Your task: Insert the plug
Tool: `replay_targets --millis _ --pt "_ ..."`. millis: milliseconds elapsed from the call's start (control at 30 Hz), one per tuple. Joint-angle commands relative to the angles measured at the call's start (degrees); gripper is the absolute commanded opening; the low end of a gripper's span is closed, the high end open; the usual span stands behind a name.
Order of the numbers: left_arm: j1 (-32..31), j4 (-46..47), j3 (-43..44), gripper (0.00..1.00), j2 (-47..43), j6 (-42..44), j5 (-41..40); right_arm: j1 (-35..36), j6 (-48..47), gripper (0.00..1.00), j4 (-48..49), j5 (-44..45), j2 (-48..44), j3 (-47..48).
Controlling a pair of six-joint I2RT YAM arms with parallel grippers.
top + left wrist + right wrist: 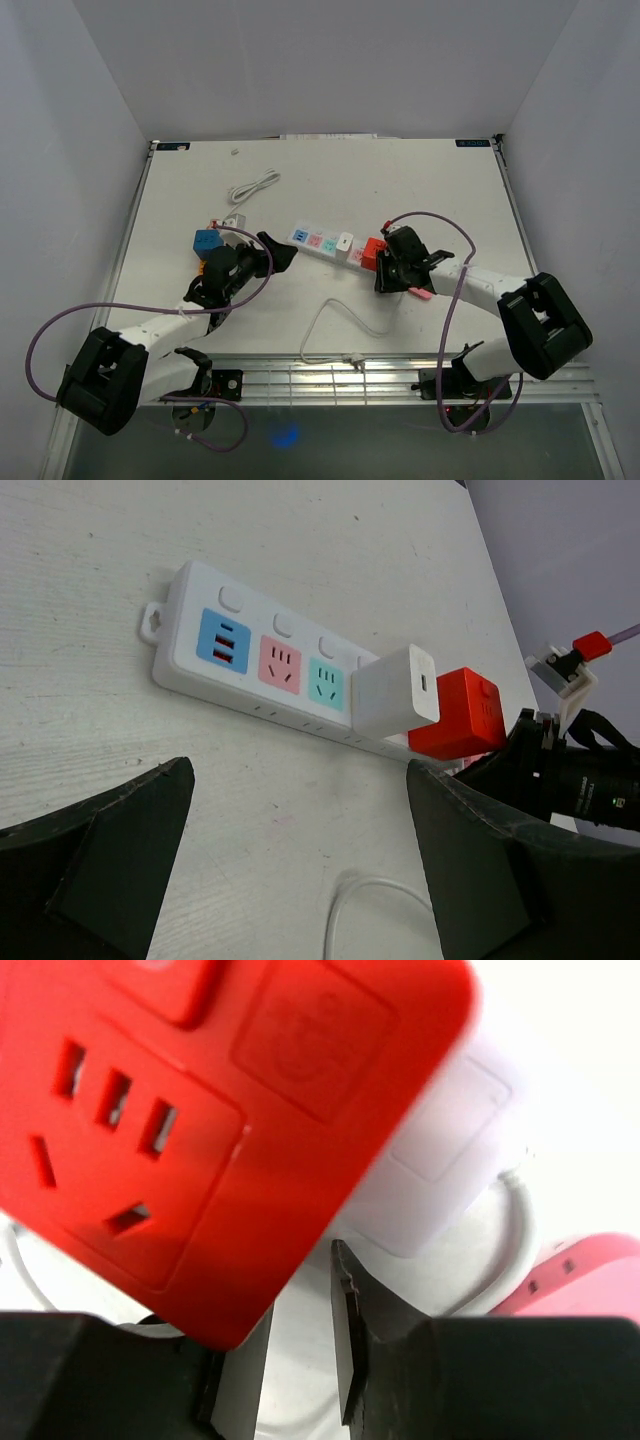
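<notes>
Plug [460, 715], red, sits at the strip's [257, 615] end, close to the charger [390, 692]; how deep it is seated is hidden. Your right gripper [300, 1330] shows jaws nearly together beside it; I cannot tell whether it grips. Your left gripper [278, 250] is spread and empty. Risk: an off-axis push jams the plug against the charger or slides the unheld strip.

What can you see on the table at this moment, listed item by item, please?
power strip: one, white with blue, pink and teal sockets, table centre
charger cube: one, white, plugged into the strip
red adapter: one, red, at the strip's right end
blue block: one, blue, left of the strip
loose cable: one, white, far left of table
left gripper: one, black, open, facing the strip
right gripper: one, black, at the red adapter
</notes>
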Motion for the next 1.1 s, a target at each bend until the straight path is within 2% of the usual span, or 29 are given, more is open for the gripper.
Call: replay_targets --millis 0,133,300,467,533,733,833,900,1067 --pt "0.1 1.4 -0.5 0.98 -1.9 0.9 0.7 -3.4 -4.2 0.34 1.3 0.6 3.5 4.4" --pt "0.1 1.4 -0.6 0.98 -1.7 1.1 0.5 -6.1 -6.4 0.37 0.3 -0.3 7.5 12.2" --pt "0.1 1.6 -0.6 0.98 -1.5 1.2 0.6 -9.1 -7.8 0.40 -2.5 -0.8 10.9 17.5" --pt "0.1 1.8 -0.6 0.98 -1.3 1.2 0.8 -9.4 -8.3 0.46 -3.6 -2.7 4.1 16.1" --pt "0.1 2.2 -0.6 0.98 -1.1 1.2 1.1 -9.5 -8.1 0.54 -4.9 -1.4 0.4 15.2" --pt "0.1 2.7 -0.4 0.98 -0.6 1.1 1.7 -9.4 -0.4 0.69 -15.1 10.1 -5.6 12.6" --pt "0.1 3.0 -0.6 0.98 -0.6 1.1 1.9 -9.5 5.1 0.81 -17.6 11.9 -8.9 10.0" --pt "0.1 3.2 -0.6 0.98 -0.6 1.2 1.9 -9.4 8.2 0.85 -18.3 13.2 -10.6 8.5" --pt "0.1 3.6 -0.6 0.98 0.4 0.8 2.7 -9.2 14.8 0.88 -21.9 18.3 -15.3 4.8"
